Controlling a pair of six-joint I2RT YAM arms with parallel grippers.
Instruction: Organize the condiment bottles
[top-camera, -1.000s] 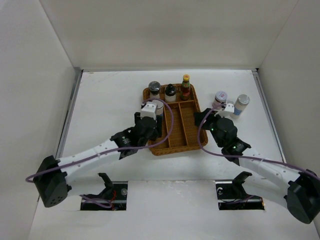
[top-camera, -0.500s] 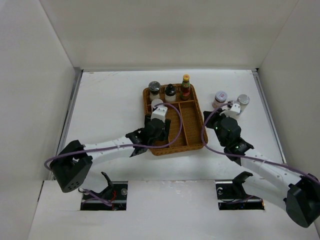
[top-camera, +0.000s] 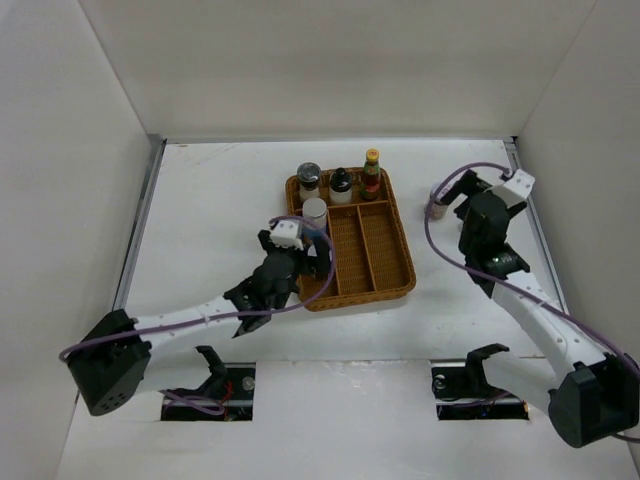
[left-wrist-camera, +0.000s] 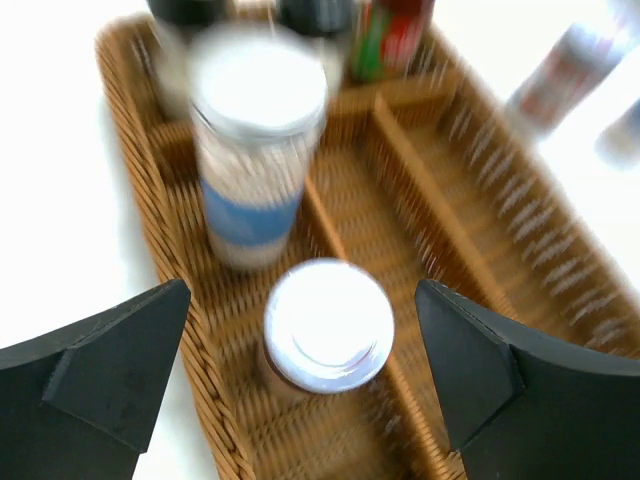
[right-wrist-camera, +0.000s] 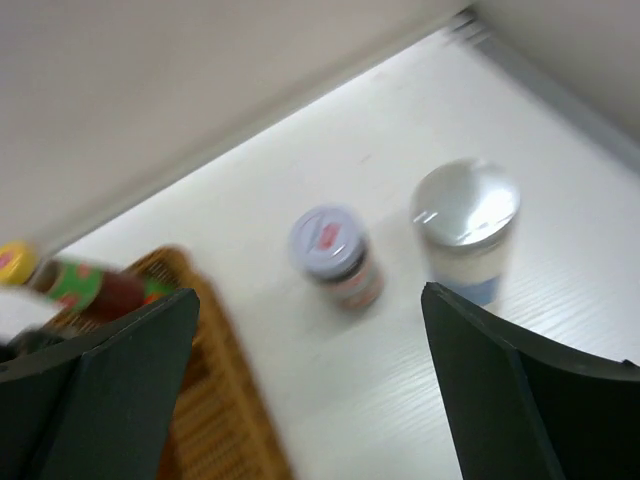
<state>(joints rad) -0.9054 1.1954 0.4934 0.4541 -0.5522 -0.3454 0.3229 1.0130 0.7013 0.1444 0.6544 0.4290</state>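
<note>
A short white-lidded jar (left-wrist-camera: 328, 322) stands in the tray's left compartment, straight ahead of your left tool (left-wrist-camera: 302, 288). A taller blue-labelled jar (left-wrist-camera: 255, 150) stands just beyond it, and the back-row bottles (top-camera: 341, 182) are farther still. The wicker tray (left-wrist-camera: 128, 120) seems to be filling from back to front. That tool's fingers are apart and hold nothing.

Your right tool (right-wrist-camera: 308, 292) is also spread and empty. Ahead of it a red-labelled jar (right-wrist-camera: 335, 252) and a grey-lidded jar (right-wrist-camera: 465, 220) stand upright on the worktop (right-wrist-camera: 250, 190), outside the tray. They are likely the next ones to go in.
</note>
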